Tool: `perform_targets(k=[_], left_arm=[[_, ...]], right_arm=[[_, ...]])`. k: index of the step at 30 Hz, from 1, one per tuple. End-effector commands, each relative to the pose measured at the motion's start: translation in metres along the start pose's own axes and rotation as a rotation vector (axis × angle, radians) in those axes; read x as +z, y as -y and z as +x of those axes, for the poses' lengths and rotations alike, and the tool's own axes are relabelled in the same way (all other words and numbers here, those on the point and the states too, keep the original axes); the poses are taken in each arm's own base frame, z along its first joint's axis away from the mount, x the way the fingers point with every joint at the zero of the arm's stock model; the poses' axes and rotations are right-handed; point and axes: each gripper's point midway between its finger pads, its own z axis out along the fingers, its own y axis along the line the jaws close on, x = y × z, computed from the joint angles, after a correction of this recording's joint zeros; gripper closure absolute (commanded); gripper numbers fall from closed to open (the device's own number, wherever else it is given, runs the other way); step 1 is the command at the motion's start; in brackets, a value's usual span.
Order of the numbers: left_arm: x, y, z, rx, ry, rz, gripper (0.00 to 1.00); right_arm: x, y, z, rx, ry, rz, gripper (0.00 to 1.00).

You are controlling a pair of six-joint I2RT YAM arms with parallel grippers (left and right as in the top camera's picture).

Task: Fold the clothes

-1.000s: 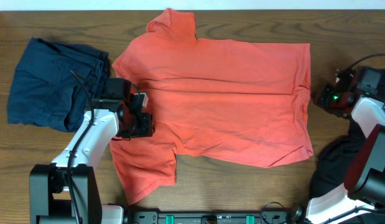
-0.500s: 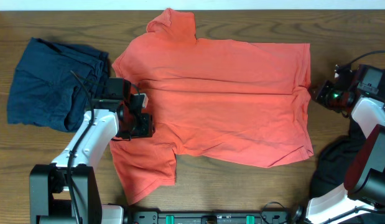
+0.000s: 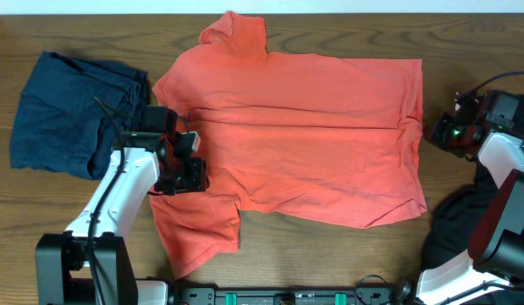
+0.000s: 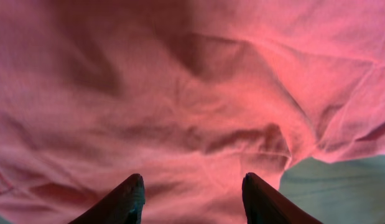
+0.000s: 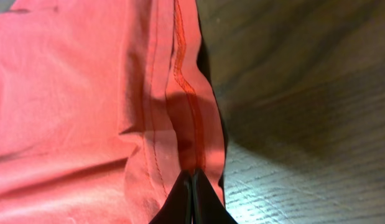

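Plain coral-red T-shirt (image 3: 304, 135), navy garment (image 3: 67, 114), black garment (image 3: 452, 224), brown wood-grain table (image 3: 329, 254).

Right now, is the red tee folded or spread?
Spread. The coral-red T-shirt lies open on the table, both sleeves out, no fold visible in the overhead view.

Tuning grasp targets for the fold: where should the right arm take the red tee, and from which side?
Grip the stitched hem, coming in from the bare table on the right. The T-shirt lies flat, but this edge is puckered and looks slightly lifted off the wood, so the fingers probably have a thick ridge to pinch. The right gripper is shut but empty, just off that edge.
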Motion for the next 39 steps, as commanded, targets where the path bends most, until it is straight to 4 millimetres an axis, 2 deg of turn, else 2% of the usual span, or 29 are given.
perform_targets(k=[1,2,3,6,9,11,12,14,17,21,22,24,25,26,29,31,33,35,38,39], left_arm=[[-0.006,0.002,0.001,0.002,-0.003,-0.002,0.47],[-0.006,0.002,0.002,0.0,-0.009,-0.003,0.47],[-0.006,0.002,0.004,-0.002,-0.016,-0.003,0.47],[-0.006,0.001,0.006,-0.003,-0.022,-0.004,0.38],[-0.004,0.0,0.007,-0.004,-0.024,-0.008,0.37],[-0.002,-0.001,0.007,-0.004,-0.023,-0.008,0.36],[-0.001,-0.001,0.008,-0.004,-0.025,-0.008,0.36],[0.001,-0.002,0.01,-0.006,-0.031,-0.008,0.36],[0.002,-0.002,0.013,-0.008,-0.039,-0.008,0.36],[0.003,-0.002,0.011,-0.006,-0.032,-0.008,0.36],[0.003,-0.002,0.009,-0.004,-0.026,-0.007,0.36],[0.003,-0.002,0.005,0.001,-0.008,-0.006,0.36],[0.003,-0.001,0.001,0.005,0.007,-0.005,0.35],[0.003,-0.001,-0.002,0.009,0.021,-0.004,0.35],[0.002,0.0,-0.011,0.019,0.057,-0.002,0.35],[0.002,0.0,-0.016,0.024,0.076,0.0,0.36],[0.002,0.0,-0.02,0.029,0.091,0.001,0.43],[0.002,0.001,-0.024,0.033,0.108,0.002,0.53],[0.002,0.001,-0.029,0.038,0.124,0.006,0.65],[0.002,0.002,-0.029,0.039,0.126,0.008,0.67]], right_arm=[[-0.003,-0.021,-0.007,-0.047,0.021,-0.034,0.67],[-0.002,-0.021,-0.006,-0.052,0.019,-0.03,0.56],[0.0,-0.023,-0.004,-0.058,0.016,-0.026,0.51],[0.008,-0.029,-0.001,-0.075,0.004,-0.033,0.5],[0.019,-0.029,0.005,-0.082,-0.014,-0.022,0.65],[0.026,-0.02,0.008,-0.067,-0.022,0.029,0.9],[0.028,-0.012,0.006,-0.05,-0.014,0.067,0.98],[0.028,-0.002,-0.002,-0.048,0.019,0.108,0.99],[0.016,0.001,-0.029,-0.021,0.108,0.083,0.99],[-0.014,-0.02,-0.054,-0.01,0.158,-0.079,0.99],[-0.023,-0.023,-0.057,-0.008,0.165,-0.1,0.94],[-0.04,-0.031,-0.059,-0.012,0.181,-0.122,0.7],[-0.05,-0.034,-0.06,-0.017,0.191,-0.121,0.61],[-0.059,-0.038,-0.059,-0.023,0.195,-0.121,0.58],[-0.079,-0.045,-0.043,-0.004,0.155,-0.115,0.5],[-0.085,-0.047,-0.019,0.032,0.073,-0.1,0.51],[-0.084,-0.047,0.007,0.066,-0.028,-0.067,0.57],[-0.078,-0.037,0.04,0.094,-0.146,0.031,0.65],[-0.066,-0.016,0.078,0.13,-0.251,0.202,0.89],[-0.06,-0.011,0.088,0.143,-0.271,0.24,0.91]])
